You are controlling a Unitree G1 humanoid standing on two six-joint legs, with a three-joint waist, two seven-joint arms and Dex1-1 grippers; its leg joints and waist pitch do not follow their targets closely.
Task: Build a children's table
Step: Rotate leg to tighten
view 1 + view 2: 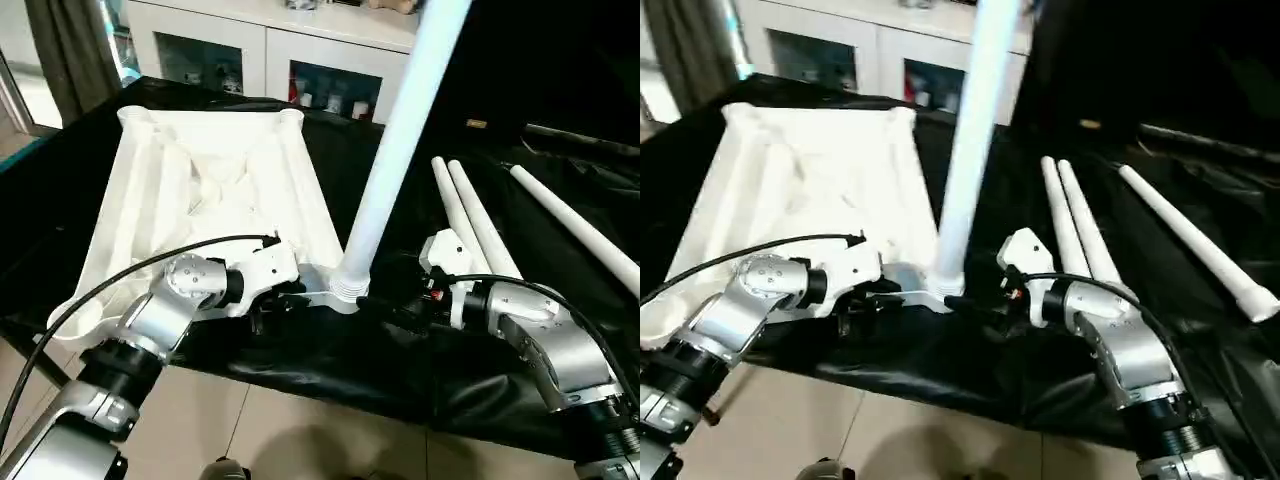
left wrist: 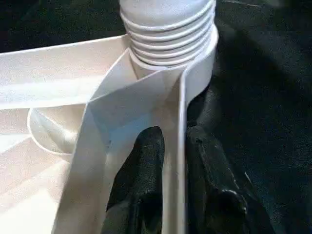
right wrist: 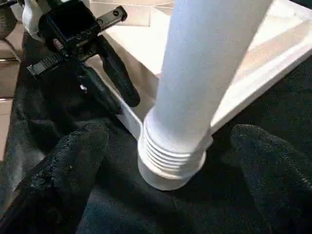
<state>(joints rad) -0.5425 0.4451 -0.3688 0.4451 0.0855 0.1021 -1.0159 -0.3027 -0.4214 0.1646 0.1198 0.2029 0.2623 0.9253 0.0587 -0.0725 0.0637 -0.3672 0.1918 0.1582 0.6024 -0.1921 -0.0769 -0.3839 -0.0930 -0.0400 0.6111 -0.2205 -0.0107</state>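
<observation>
The white tabletop [image 1: 215, 190] lies upside down on the black-draped work table [image 1: 400, 370], one leg [image 1: 395, 130] standing threaded in its near corner socket [image 1: 348, 292]. The left gripper [image 2: 173, 146], forearm reaching in low, pinches the tabletop's rim beside that socket. The right gripper [image 3: 168, 141] sits level opposite, its fingers [image 3: 73, 161] spread wide either side of the leg's base without touching, and three spare legs [image 1: 480, 230] lie behind it.

Black-draped work table [image 1: 330, 360], white plastic tabletop [image 1: 215, 185] lying underside-up at ten o'clock, three loose white tube legs [image 1: 470, 225] lying on the cloth at two o'clock, two touching side by side, the third apart.
</observation>
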